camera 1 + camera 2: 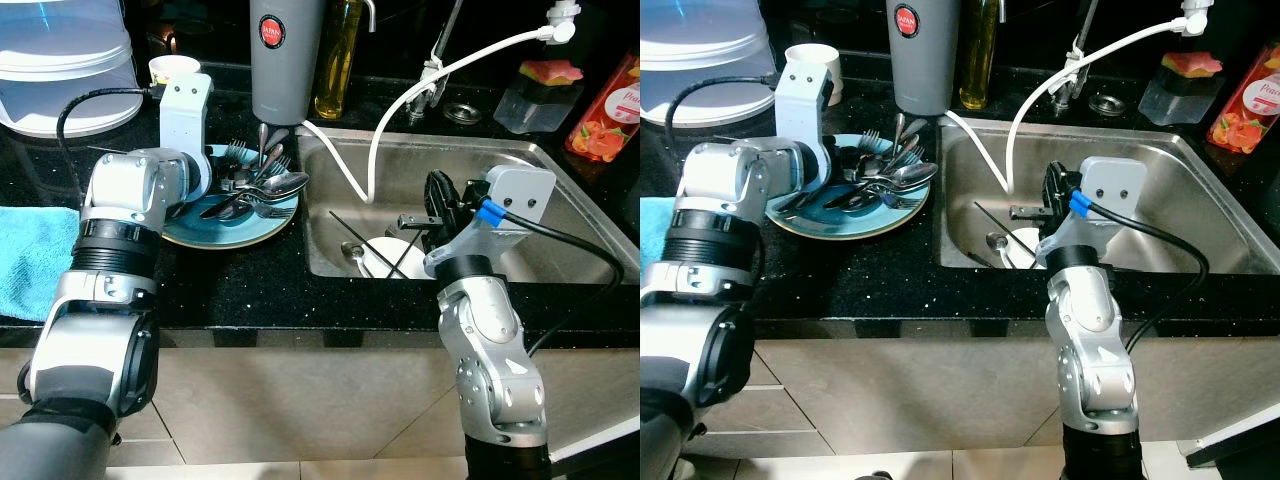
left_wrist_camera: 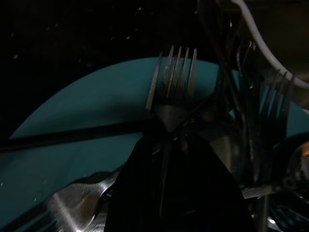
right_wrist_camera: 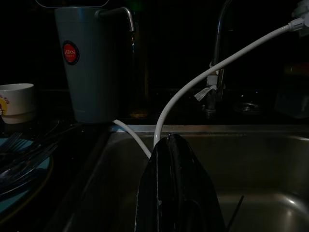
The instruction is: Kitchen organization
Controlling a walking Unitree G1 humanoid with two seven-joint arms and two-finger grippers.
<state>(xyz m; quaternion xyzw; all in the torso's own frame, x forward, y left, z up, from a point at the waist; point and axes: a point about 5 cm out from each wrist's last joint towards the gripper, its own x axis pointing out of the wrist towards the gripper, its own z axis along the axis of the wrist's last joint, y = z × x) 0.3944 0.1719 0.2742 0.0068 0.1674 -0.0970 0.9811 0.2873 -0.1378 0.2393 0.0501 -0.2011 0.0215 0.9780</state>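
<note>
Steel fork (image 2: 172, 92), stiff and likely slippery, sits pinched at its neck in the left hand (image 2: 169, 145) over the teal plate (image 1: 215, 232); right hand (image 3: 169, 159) hangs closed, empty, above the sink (image 1: 560, 200)

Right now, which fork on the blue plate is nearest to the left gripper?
The fork pointing its tines away from the left gripper, directly at the fingertips; the other forks lie off to the side.

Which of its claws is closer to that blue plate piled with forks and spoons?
The left gripper: it is over the blue plate, fingers shut among the cutlery. The right gripper hangs over the sink.
</note>
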